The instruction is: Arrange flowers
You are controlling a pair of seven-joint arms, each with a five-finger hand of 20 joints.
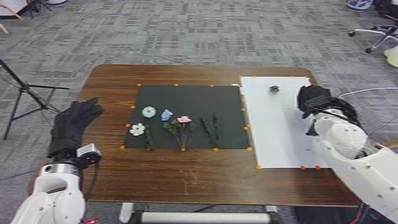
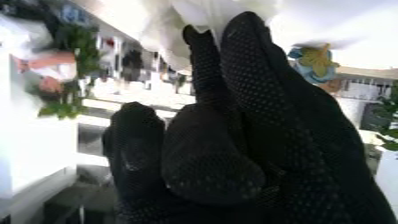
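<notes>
Swinging low could make the black-gloved right hand (image 1: 318,100) bump the small dark lump (image 1: 274,89) on the flat white sheet (image 1: 277,142). I can't tell if that hand is open. The green-stemmed pink flower (image 1: 184,119) lies on the black mat (image 1: 191,96).

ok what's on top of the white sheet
A small dark object near the far end of the white sheet; the right hand and arm hide part of the right side.

Small dark item (image 1: 274,89); kind unclear

The table (image 1: 178,185) holds 1 dark mat (image 1: 178,96) and 1 white sheet (image 1: 275,125)
</notes>
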